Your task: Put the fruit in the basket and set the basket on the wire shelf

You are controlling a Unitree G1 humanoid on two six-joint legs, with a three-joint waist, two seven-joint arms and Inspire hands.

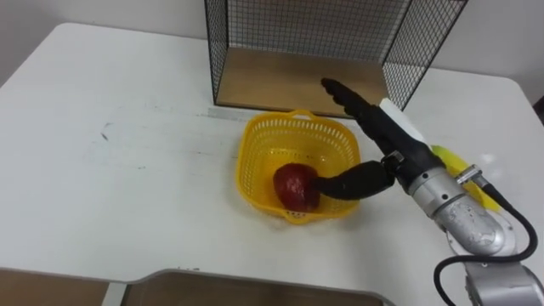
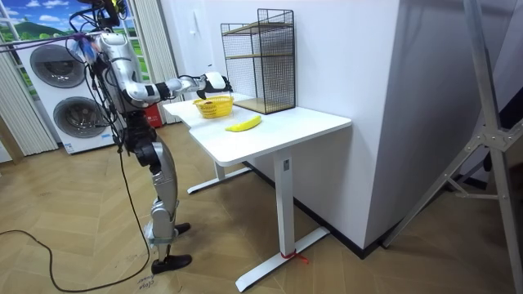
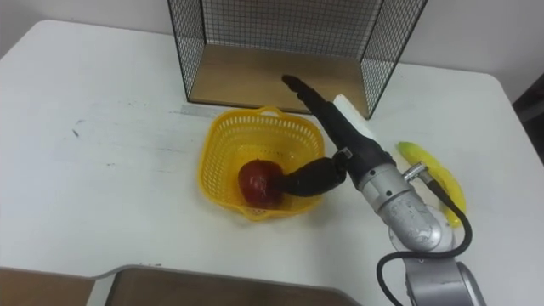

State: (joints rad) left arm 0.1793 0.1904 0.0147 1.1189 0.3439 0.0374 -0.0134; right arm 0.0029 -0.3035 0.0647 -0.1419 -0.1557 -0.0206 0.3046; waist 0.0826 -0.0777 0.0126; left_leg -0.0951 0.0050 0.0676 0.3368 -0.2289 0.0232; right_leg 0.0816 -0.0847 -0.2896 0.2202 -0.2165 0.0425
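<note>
The banana [image 3: 415,155] near the table's [image 3: 102,119] right edge is partly hidden behind the arm. The right hand [image 3: 348,144] is released, fingers straight over the yellow basket [image 3: 219,149], thumb seemingly touching the dark-red fruit [image 3: 257,181] inside.

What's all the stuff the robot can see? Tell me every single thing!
table: one, white, in front of the robot
basket: one, yellow, on the table just in front of the wire shelf
red fruit: one, dark red, inside the basket
banana: one, yellow, lying on the table to the right of the basket
wire shelf: one, black mesh with a wooden floor, at the back of the table
washing machines: two, white, stacked behind the robot
right hand: one, black, over the basket, fingers straight, thumb touching the red fruit
</note>
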